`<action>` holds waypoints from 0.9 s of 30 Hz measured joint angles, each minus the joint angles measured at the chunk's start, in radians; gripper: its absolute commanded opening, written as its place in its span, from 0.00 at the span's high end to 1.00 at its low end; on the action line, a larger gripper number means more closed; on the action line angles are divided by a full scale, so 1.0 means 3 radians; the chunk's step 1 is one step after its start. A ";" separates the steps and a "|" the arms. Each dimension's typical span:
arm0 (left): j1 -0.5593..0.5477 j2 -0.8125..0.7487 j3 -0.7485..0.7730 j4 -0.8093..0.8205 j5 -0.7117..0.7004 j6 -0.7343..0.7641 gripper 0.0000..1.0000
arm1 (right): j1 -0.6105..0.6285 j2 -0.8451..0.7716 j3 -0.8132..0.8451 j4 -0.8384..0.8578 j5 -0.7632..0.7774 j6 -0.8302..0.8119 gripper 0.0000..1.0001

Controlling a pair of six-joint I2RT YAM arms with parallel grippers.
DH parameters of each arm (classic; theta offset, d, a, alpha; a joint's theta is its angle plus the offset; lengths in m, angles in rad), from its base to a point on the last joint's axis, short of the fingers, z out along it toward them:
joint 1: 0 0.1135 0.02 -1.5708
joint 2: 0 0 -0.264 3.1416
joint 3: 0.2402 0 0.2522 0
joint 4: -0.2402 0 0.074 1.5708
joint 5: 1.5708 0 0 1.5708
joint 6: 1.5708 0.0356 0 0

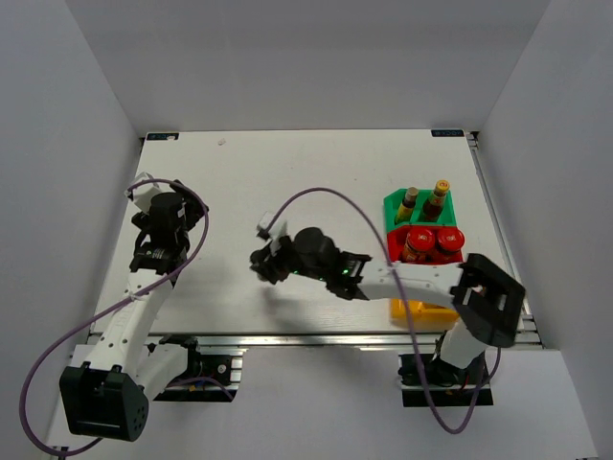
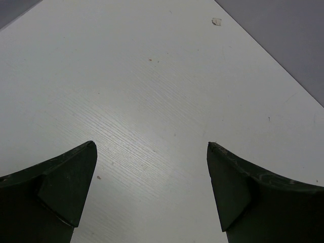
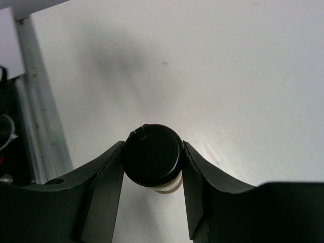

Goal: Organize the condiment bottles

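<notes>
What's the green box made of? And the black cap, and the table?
The green box looks like plastic: bright even colour, thin walls. The black cap between the right hand's fingers looks like matte plastic, with a small moulded notch at its edge. The table looks like white-coated wood board: fine grain lines, dull finish, though that may be printed.

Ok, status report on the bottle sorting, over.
Left tool open over bare table. Right tool shut on black-capped bottle, mid-table. Nothing seen between it and the bins.
</notes>
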 measured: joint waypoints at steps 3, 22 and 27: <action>-0.0001 0.0000 0.0000 0.0039 0.0052 0.0003 0.02 | -0.0149 -0.0559 -0.0352 -0.0150 0.0402 0.0160 0.74; 0.0000 0.0140 0.0000 0.0098 0.0191 0.0055 0.02 | -0.0566 -0.3417 -0.1494 -0.2782 0.2383 0.1799 0.76; 0.0000 0.0186 0.0001 0.0089 0.0188 0.0078 0.02 | -0.0570 -0.3553 -0.1486 -0.3404 0.2770 0.2176 0.76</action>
